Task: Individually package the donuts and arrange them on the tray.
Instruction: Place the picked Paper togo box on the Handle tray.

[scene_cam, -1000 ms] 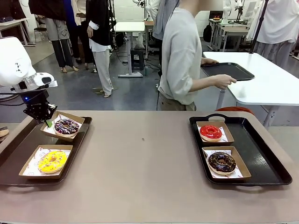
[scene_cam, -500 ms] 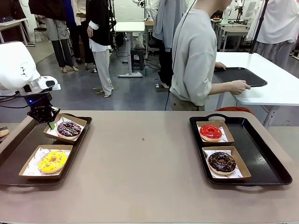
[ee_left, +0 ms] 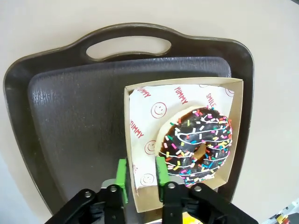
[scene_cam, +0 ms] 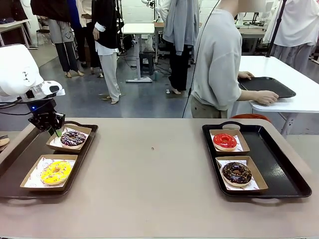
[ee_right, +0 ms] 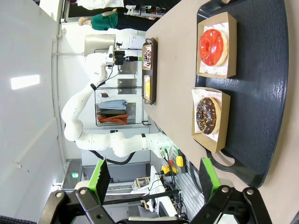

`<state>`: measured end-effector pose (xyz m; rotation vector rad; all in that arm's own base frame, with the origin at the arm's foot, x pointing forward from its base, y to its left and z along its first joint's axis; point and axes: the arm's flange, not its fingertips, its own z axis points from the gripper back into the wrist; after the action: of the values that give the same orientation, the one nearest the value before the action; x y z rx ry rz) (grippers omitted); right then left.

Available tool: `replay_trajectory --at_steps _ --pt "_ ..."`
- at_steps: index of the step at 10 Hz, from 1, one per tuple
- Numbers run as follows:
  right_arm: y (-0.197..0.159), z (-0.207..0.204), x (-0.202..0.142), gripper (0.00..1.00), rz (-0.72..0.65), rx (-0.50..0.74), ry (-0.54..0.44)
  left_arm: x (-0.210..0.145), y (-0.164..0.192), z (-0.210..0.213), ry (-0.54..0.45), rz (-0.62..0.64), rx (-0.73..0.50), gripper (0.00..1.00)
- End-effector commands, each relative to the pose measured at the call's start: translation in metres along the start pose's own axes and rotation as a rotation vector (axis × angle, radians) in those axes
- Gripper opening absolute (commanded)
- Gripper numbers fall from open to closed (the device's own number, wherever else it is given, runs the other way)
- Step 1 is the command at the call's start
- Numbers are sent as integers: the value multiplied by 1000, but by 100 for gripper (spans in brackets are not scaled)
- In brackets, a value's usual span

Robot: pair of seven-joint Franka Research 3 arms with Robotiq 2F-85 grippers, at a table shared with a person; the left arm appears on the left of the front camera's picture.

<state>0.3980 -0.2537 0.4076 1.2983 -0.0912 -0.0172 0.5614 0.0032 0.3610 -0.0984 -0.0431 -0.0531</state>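
My left gripper [scene_cam: 56,132] [ee_left: 141,177] is part open around the near wall of a brown cardboard box [scene_cam: 85,131] [ee_left: 184,82]. That box holds the purple-dark donut [scene_cam: 73,137] [ee_left: 198,145] with white and coloured sprinkles and rests at the far end of the left tray [scene_cam: 20,160] [ee_left: 70,116]. The yellow donut [scene_cam: 55,172] lies boxed nearer on the same tray. On the right tray [scene_cam: 279,164] [ee_right: 261,93] sit the boxed red donut [scene_cam: 225,141] [ee_right: 214,45] and chocolate donut [scene_cam: 237,172] [ee_right: 207,115]. My right gripper [ee_right: 154,179] is held open off to the side of that tray.
A person [scene_cam: 219,64] stands beyond the far edge, turned away, hands on a black tray [scene_cam: 269,85] on a white table. The tan tabletop [scene_cam: 149,169] lies bare between the two trays.
My left gripper has shifted the purple donut's box slightly right and levelled it on the tray. The person has stepped right and set the black tray farther along the white table.
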Motion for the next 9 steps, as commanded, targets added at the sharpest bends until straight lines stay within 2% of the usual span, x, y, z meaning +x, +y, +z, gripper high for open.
replay_trajectory --at_steps 1,2,3,4,6,7,8,9 --pt "1 -1 -2 100 -8 -8 -8 5 -2 1 -12 18 5 100" --pt "1 -1 -2 100 -8 -8 -8 4 0 7 -21 25 11 100" --pt "1 -1 -2 100 -8 -8 -8 3 1 10 -30 27 12 93" --pt "1 -1 -2 100 -8 -8 -8 2 2 12 -31 26 14 100" --pt "1 -1 -2 100 -8 -8 -8 2 1 11 -25 22 16 100" --pt "1 -1 -2 100 -8 -8 -8 2 2 12 -24 14 0 90" --pt "1 -1 -2 100 -8 -8 -8 -3 4 17 -4 -3 -49 90" --pt "1 -1 -2 100 -8 -8 -8 -10 10 28 -5 -7 -192 90"
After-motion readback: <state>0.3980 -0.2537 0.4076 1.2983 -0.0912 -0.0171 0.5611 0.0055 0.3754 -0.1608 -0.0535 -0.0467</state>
